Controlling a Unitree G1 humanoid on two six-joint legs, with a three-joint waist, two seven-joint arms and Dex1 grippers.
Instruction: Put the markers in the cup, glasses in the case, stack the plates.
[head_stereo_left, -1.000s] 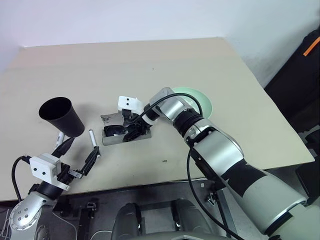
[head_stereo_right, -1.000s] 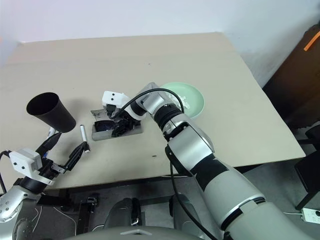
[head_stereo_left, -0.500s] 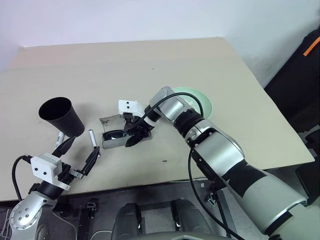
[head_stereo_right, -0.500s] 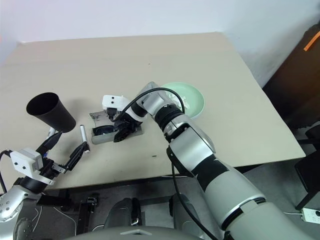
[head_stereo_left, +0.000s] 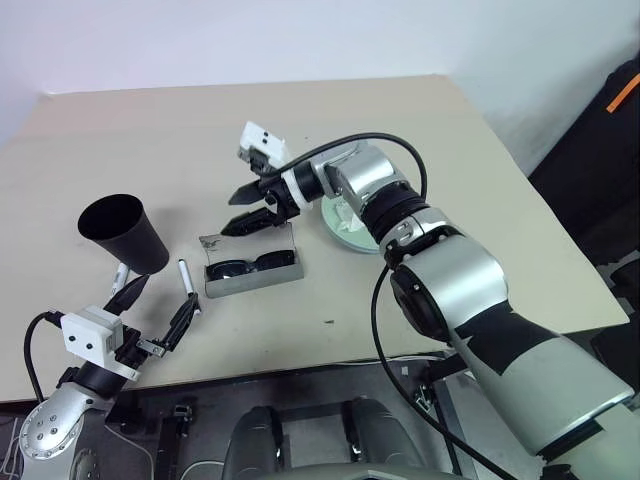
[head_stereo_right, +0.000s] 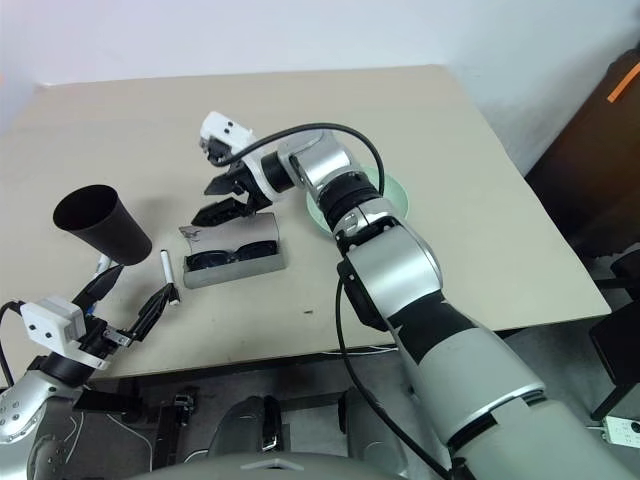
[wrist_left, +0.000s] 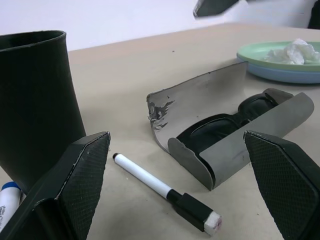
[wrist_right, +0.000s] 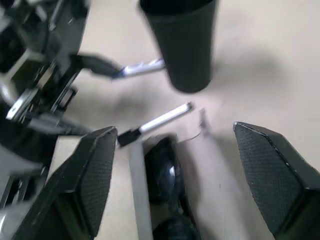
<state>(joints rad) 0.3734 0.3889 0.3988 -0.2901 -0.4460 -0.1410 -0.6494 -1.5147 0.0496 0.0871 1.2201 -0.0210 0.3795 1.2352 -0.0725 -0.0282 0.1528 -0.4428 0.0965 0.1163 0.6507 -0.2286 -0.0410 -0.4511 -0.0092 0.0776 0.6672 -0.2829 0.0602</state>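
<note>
Right gripper (head_stereo_left: 250, 208) has lifted off the glasses (head_stereo_left: 250, 267), fingers apart.

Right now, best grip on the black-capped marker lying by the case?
Take the black-capped marker mid-barrel on the white part, coming from above with the gripper across its length. It lies flat on the table, clear of the case and the cup.

I'm at a beige rectangular worktop (head_stereo_left: 420, 140), plain white wall (head_stereo_left: 300, 40) behind it, dark furniture with an orange strip (head_stereo_left: 622, 92) at right.
</note>
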